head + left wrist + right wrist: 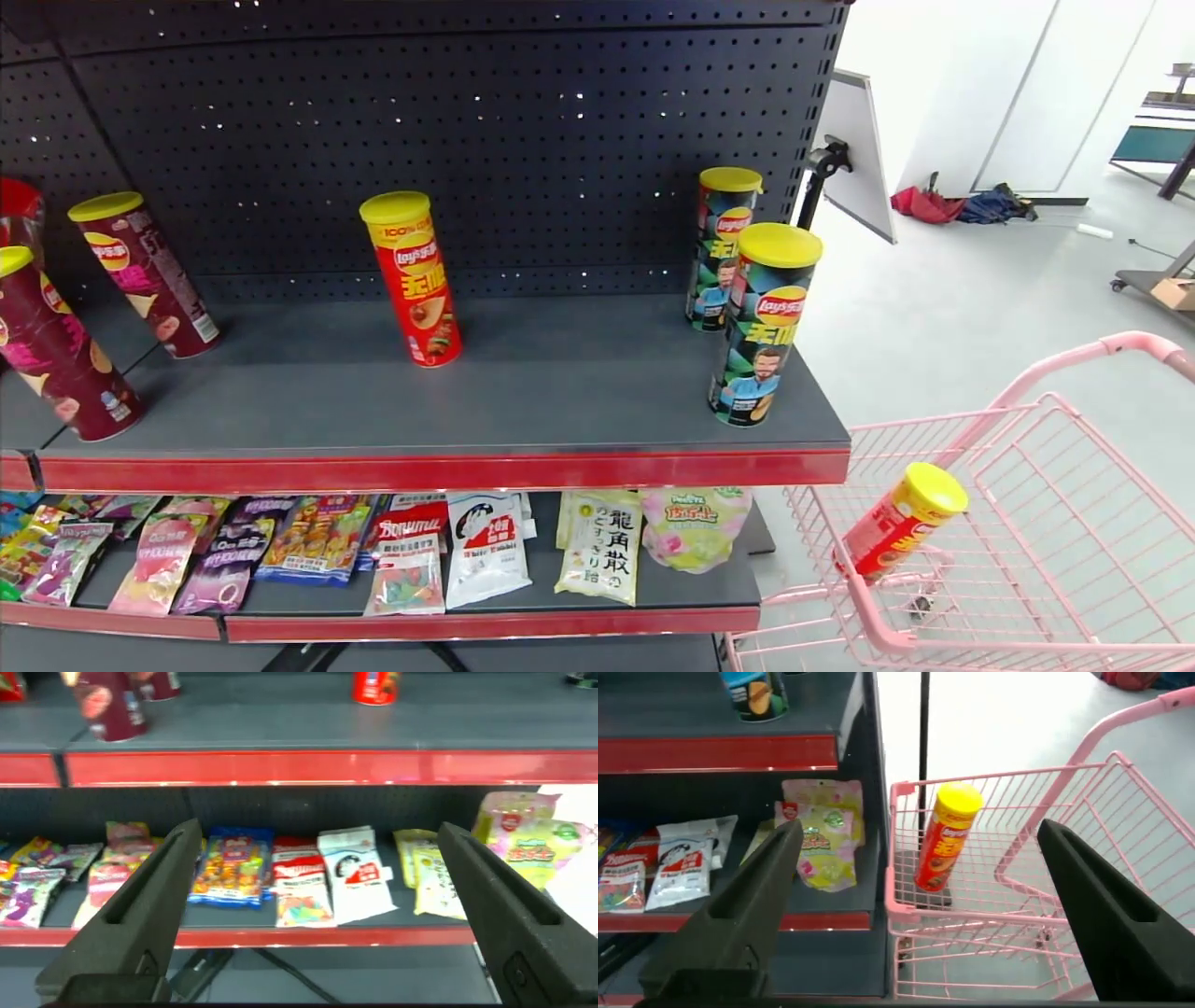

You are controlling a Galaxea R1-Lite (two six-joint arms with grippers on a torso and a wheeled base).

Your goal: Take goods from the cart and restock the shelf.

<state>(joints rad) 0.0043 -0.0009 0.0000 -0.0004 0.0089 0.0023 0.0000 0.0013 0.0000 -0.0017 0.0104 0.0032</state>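
A white board (pixel 854 149) is sitting tilted on a black mount (pixel 823 161) — farther off, a red bundle (pixel 922 204) and a dark blue one (pixel 994 207) are lying together on the grey floor (pixel 980 308).

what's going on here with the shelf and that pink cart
A two-armed robot is restocking the dark metal upper shelf from the pink wire cart. Its left gripper and right gripper are both open and empty. One red cylindrical chip can with a yellow lid leans in the cart, not yet picked up. A matching red can, two dark patterned cans and maroon cans stand on the shelf.
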